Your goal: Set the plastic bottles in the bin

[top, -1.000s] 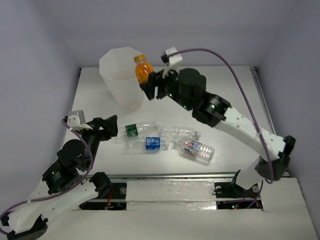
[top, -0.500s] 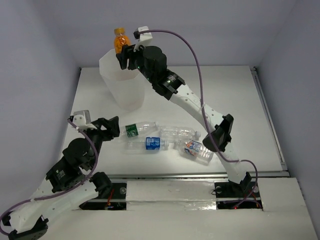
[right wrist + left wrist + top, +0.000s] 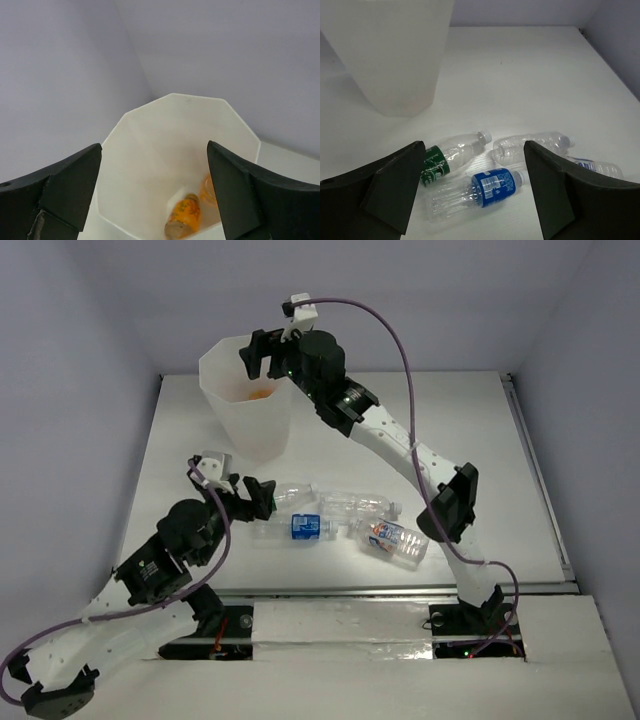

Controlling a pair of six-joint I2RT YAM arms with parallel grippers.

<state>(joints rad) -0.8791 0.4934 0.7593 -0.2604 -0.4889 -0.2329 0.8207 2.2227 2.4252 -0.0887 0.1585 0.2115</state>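
Note:
The bin (image 3: 243, 405) stands at the back left. My right gripper (image 3: 263, 356) is open and empty right above its mouth. In the right wrist view, between the open jaws (image 3: 155, 187), two orange bottles (image 3: 185, 218) (image 3: 208, 190) are inside the bin (image 3: 145, 145), one still falling. Several clear bottles lie on the table: green-labelled (image 3: 288, 493), blue-labelled (image 3: 305, 527), unlabelled (image 3: 362, 505) and orange-blue-labelled (image 3: 396, 541). My left gripper (image 3: 254, 496) is open over the green-labelled bottle's base. The left wrist view shows the green-labelled (image 3: 451, 155) and blue-labelled (image 3: 493, 185) bottles between its open jaws (image 3: 473, 172).
The white table (image 3: 450, 430) is walled by grey panels at the back and sides. The bin (image 3: 390, 55) stands just beyond the bottles in the left wrist view. The right arm stretches diagonally across the table's right half.
The right gripper moved over the bin and let go of the orange bottle, which is now falling inside. The left arm has moved right, toward the green-labelled bottle.

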